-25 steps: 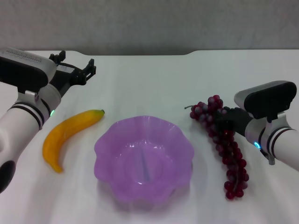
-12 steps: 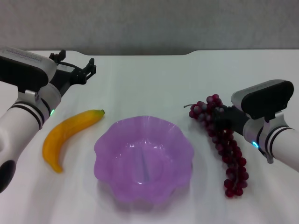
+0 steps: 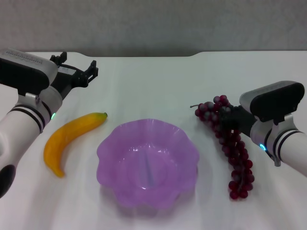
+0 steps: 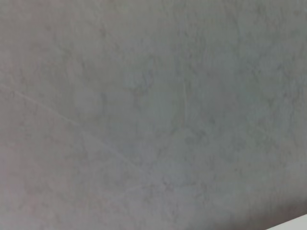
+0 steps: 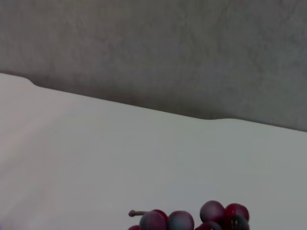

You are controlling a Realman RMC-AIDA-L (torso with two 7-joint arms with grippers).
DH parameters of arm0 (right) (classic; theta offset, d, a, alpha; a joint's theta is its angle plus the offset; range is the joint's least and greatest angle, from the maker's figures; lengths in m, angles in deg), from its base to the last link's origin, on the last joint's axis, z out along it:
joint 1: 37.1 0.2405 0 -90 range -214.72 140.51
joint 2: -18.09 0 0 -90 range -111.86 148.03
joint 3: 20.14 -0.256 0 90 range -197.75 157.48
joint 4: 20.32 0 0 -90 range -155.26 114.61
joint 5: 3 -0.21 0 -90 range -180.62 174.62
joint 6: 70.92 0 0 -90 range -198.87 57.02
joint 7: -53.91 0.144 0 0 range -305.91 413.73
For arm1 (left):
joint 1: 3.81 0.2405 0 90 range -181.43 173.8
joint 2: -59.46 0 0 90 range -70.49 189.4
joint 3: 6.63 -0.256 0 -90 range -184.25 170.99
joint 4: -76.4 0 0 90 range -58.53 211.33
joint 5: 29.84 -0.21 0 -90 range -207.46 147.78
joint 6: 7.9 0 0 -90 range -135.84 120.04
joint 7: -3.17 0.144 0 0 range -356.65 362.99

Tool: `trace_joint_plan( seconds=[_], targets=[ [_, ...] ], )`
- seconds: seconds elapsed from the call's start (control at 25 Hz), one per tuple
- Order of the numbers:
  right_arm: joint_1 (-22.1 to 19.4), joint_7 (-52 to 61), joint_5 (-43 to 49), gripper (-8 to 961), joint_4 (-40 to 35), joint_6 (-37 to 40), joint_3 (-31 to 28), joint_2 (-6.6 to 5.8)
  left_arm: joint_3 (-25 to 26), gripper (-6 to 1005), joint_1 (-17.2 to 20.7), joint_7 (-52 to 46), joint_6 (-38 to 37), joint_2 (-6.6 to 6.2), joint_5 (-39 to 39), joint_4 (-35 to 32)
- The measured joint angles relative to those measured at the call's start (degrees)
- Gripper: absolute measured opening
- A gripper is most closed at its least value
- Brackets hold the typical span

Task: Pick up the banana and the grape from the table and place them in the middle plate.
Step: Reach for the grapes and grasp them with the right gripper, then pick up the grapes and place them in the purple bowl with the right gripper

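Head view: I see my right gripper (image 3: 229,120) pinching the grape (image 3: 230,143); left gripper (image 3: 81,72) spread, idle beyond the banana (image 3: 69,139).

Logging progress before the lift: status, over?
Right claw on the grapes, grip unclear. Left claw open, parked beyond the banana. Plate empty. Nothing blocking.

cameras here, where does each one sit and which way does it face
Head view: sits on the robot's head, looks forward and down at the table, middle plate, banana and grape; both arms show, left claw above the far left of the table, right claw at the grape.
Left wrist view: on the left wrist, faces a plain grey wall; no part of the robot shows.
Right wrist view: on the right wrist, looks across the table to the wall, grape at its edge.
Shared: head and right wrist views both show the grape and table.
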Motion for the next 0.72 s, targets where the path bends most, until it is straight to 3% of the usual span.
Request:
trace_joint_plan(
  seconds=[0.72],
  targets=[
    [-2.5,0.2,-0.3,215,-1.0,4.3,-1.1,-0.28,0.0,863,0.9,0.0,0.1,-0.09,-0.1,-0.2]
  ],
)
